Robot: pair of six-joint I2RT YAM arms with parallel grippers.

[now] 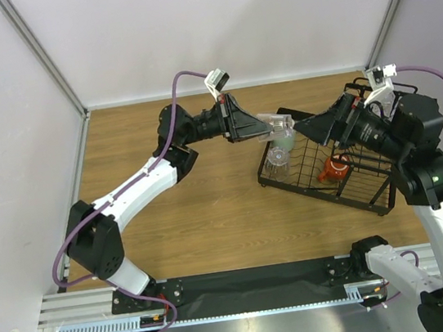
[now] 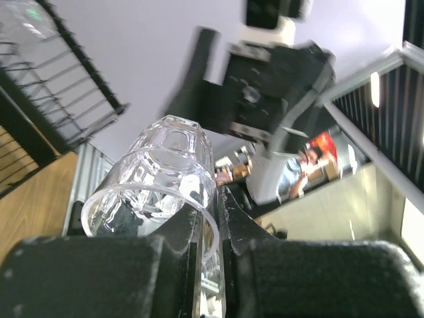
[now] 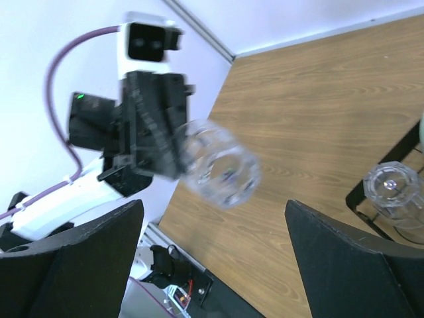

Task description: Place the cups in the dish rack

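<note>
My left gripper (image 1: 250, 125) is shut on the rim of a clear plastic tumbler (image 1: 264, 127), holding it sideways in the air at the left end of the black wire dish rack (image 1: 375, 198). The tumbler fills the left wrist view (image 2: 159, 179), its wall pinched between the fingers (image 2: 248, 232). The right wrist view shows the same tumbler (image 3: 218, 171) held out by the left arm. My right gripper (image 1: 308, 127) is open and empty over the rack, facing the tumbler. In the rack are a clear tumbler (image 1: 277, 158), a mint-green cup (image 1: 283, 131) and an orange-red mug (image 1: 335, 170).
The rack sits tilted at the right of the wooden table (image 1: 203, 210). A clear tumbler in the rack corner shows in the right wrist view (image 3: 392, 189). White walls enclose the table on three sides.
</note>
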